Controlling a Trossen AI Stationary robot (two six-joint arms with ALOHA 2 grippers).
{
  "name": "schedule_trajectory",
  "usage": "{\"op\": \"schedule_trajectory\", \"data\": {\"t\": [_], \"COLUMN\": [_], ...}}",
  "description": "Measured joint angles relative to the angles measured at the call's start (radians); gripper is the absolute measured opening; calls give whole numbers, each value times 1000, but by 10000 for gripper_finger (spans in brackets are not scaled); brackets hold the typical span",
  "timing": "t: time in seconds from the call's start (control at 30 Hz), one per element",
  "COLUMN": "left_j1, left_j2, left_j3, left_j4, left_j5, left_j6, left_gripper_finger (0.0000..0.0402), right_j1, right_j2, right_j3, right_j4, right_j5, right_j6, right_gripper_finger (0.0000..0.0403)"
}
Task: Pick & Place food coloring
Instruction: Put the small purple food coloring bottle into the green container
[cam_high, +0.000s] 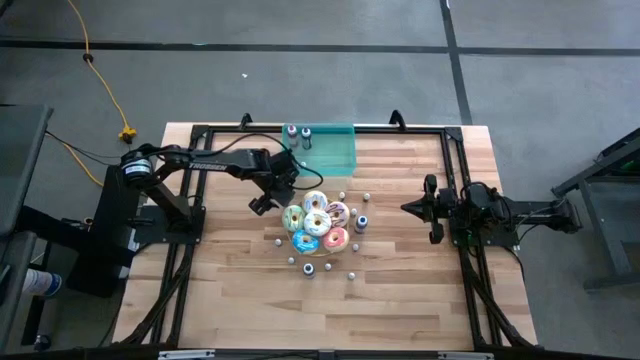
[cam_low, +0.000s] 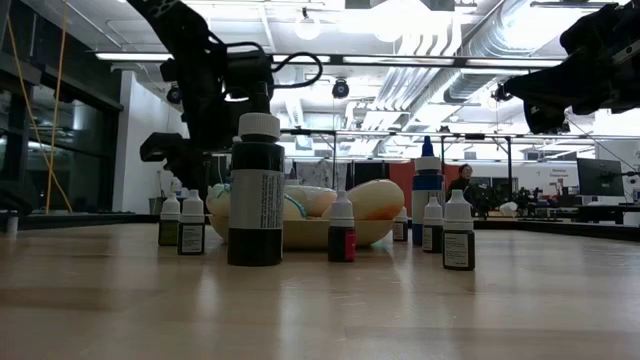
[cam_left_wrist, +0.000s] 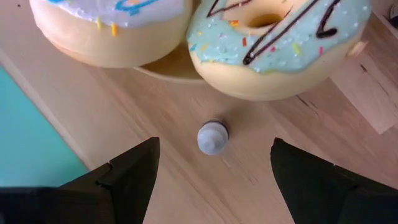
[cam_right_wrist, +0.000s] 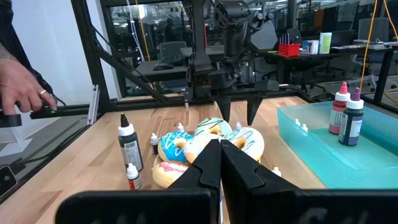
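— Bottle position? 
— A tiny food coloring bottle (cam_left_wrist: 212, 137) stands upright on the tabletop (cam_left_wrist: 186, 112), centred between the left gripper (cam_left_wrist: 214, 180) fingers, which are spread wide, grasping nothing. It is just beside the mint-frosted donut (cam_left_wrist: 277, 43).
— Looks? 
— Pale grey cap, seen end-on. 
— Right gripper (cam_right_wrist: 221, 165)? 
— Clenched, waiting well apart.

A pale grey-capped bottle (cam_left_wrist: 212, 137) beside a mint-frosted, brown-striped donut (cam_left_wrist: 277, 43) and teal tray (cam_left_wrist: 28, 137).

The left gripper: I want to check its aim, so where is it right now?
In the high view the left gripper, open, hangs left of the donut plate, near the teal tray. Its wrist view shows a small white-capped bottle between its fingers.
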Motion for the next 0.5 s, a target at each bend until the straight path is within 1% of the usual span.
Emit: {"op": "schedule_trajectory", "data": {"t": [0.17, 0.4, 0.5], "left_j1": [-19, -18, -18], "left_j2": [17, 105, 116], "left_j3": [14, 126, 143], "left_j4": [-14, -93, -120], "left_j5": [-34, -50, -52], "left_j6": [-23, -77, -76], "left_gripper_finger": [293, 293, 293], "right_j1": [0, 0, 0], "right_j2": [0, 0, 2], "right_j3": [0, 0, 0], "right_j4": [0, 0, 0], "right_j5": [0, 0, 0], "right_j6": [0, 0, 0], "right_gripper_finger": [0, 0, 0]}}
